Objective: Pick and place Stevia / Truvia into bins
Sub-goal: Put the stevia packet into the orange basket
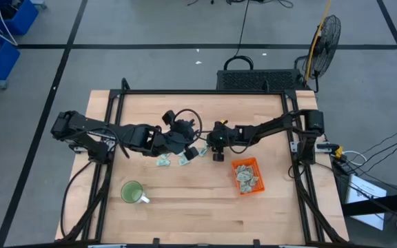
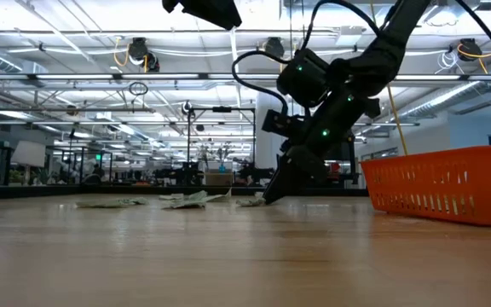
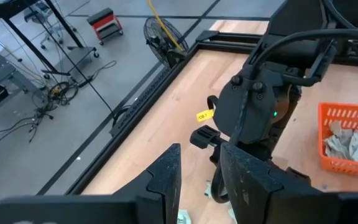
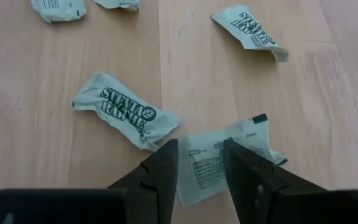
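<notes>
The right gripper (image 4: 197, 168) points down at the table (image 1: 185, 207) with its two dark fingers (image 4: 163, 171) parted, and a white sachet (image 4: 225, 158) lies flat on the wood in the gap between them, not yet pinched. Just ahead of the fingertips a second, crumpled sachet (image 4: 126, 115) printed in dark letters rests on the wood, close to the first but apart from it. Farther on lie three more: one curled packet (image 4: 250, 31) off to one side and two (image 4: 58, 9) at the far edge of the wrist view.

Seen from above, this gripper (image 1: 218, 156) hangs near the table's middle, the loose packets (image 1: 164, 160) spread to its one side and the orange tray (image 1: 247, 176) close on its other side, already holding several sachets (image 1: 247, 178).

The left gripper (image 1: 193, 153) hovers just beyond the same scatter, near the right one; its fingers (image 3: 166, 177) stand slightly apart and hold nothing. A green mug (image 1: 131, 192) sits well away, toward the table's near edge
</notes>
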You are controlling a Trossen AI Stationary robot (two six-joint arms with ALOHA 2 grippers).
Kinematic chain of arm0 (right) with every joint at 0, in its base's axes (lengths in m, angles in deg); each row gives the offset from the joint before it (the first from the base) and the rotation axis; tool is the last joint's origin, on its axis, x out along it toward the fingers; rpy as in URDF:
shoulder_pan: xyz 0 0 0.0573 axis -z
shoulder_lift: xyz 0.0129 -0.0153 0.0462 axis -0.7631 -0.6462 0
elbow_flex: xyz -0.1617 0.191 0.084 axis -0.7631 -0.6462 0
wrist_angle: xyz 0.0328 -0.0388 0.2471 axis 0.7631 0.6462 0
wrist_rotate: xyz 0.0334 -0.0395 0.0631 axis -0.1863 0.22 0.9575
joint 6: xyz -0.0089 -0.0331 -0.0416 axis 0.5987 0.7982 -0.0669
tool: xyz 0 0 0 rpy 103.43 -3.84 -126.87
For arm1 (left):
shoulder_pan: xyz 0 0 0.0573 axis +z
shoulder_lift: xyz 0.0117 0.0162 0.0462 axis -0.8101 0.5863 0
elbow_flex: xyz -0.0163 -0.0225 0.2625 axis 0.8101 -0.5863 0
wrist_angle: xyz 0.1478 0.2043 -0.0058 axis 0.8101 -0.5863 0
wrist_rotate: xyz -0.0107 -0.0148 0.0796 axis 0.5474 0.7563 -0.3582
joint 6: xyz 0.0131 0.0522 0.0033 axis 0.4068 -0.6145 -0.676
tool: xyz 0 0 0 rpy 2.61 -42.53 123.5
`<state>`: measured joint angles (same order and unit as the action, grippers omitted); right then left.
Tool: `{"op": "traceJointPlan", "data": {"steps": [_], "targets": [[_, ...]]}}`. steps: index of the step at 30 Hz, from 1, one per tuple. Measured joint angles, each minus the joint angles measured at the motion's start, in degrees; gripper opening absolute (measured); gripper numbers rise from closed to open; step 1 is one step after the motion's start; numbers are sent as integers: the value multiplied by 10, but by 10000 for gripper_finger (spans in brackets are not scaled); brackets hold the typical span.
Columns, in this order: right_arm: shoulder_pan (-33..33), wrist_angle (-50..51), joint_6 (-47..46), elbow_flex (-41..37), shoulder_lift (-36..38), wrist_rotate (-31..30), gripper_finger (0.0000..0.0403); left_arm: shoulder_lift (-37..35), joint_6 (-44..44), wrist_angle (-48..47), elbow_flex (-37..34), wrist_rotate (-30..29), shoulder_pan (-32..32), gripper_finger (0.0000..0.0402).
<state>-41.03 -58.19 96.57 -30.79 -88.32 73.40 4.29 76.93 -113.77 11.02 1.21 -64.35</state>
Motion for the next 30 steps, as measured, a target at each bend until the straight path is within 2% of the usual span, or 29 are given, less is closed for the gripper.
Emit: {"op": "traceJointPlan", "data": {"steps": [6,13,16,21,30], "targets": [[0,3,0,-2,4,1,95,0,6,-4,0,5,0,120],[0,2,-18,-2,5,2,12,0,6,-4,0,6,0,120],[-9,9,-17,-4,16,-4,10,0,9,-4,0,6,0,120],[-52,75,-19,-4,98,-45,8,0,25,-5,0,9,0,120],[-198,319,-134,-3,279,-9,6,0,36,-7,0,20,0,120]]}}
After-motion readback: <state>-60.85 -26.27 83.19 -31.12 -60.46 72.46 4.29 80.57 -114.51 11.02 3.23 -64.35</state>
